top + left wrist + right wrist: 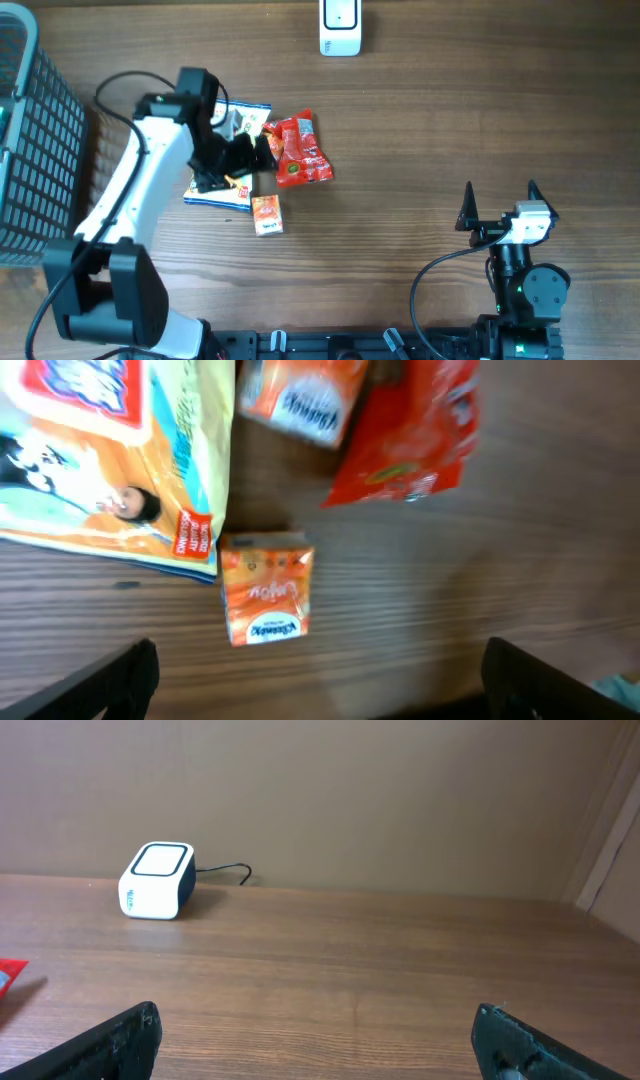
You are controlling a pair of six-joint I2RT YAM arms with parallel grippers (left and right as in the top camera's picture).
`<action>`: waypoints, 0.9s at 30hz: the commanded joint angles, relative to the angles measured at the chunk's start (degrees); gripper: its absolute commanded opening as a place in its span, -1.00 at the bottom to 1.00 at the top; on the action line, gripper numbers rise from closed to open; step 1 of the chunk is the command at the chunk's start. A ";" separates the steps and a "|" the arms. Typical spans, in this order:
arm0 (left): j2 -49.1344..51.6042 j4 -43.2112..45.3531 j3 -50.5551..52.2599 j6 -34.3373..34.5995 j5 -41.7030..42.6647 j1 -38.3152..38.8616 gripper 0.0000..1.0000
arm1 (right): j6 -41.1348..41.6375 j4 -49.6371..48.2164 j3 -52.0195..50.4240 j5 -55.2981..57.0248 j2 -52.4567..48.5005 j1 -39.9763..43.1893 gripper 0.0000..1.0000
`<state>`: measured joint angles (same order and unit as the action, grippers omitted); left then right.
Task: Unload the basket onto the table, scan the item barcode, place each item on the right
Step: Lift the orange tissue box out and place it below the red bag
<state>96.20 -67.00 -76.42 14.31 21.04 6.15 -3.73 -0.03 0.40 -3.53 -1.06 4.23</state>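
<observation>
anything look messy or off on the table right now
Nothing looks spilled or torn. The goods just lie jumbled: the red packet sits skewed next to the large snack bag, and a small orange carton lies tilted by the bag's corner. The scanner stands apart from them.

— Where does the top camera sit?
— Straight above the table, looking down, far enough off to take in both arms, the white scanner at the far edge and the basket on the left.
— And the left wrist one?
— Pointed down, close over the table. The snack bag fills much of it, slightly blurred, so I'd say it's quite near. The orange carton and the red packet show from above too.
— The right wrist?
— Low, almost level with the table, facing across it to the scanner by the wall. That scanner is what it shares with the top view.
</observation>
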 commanded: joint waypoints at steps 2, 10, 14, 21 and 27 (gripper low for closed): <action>-1.14 -5.95 -13.53 -0.15 0.11 -2.60 1.00 | 0.83 -0.07 -0.11 0.55 0.26 0.28 0.99; -6.27 -6.08 -22.14 -0.59 1.33 -4.98 1.00 | 0.83 -0.07 -0.11 0.55 0.24 0.28 1.00; -9.94 -2.62 -23.85 5.05 -6.36 -8.57 1.00 | 0.83 -0.07 -0.11 0.55 0.24 0.28 1.00; -13.60 -0.37 -28.94 17.92 -25.55 -20.85 1.00 | 0.83 -0.07 -0.11 0.55 0.24 0.28 0.99; -13.25 5.16 -28.92 19.28 -36.24 -31.43 1.00 | 0.83 -0.07 -0.11 0.55 0.24 0.28 1.00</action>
<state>82.43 -63.48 -104.49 30.48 -4.69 -21.15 -3.73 -0.01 0.40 -3.53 -1.06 4.23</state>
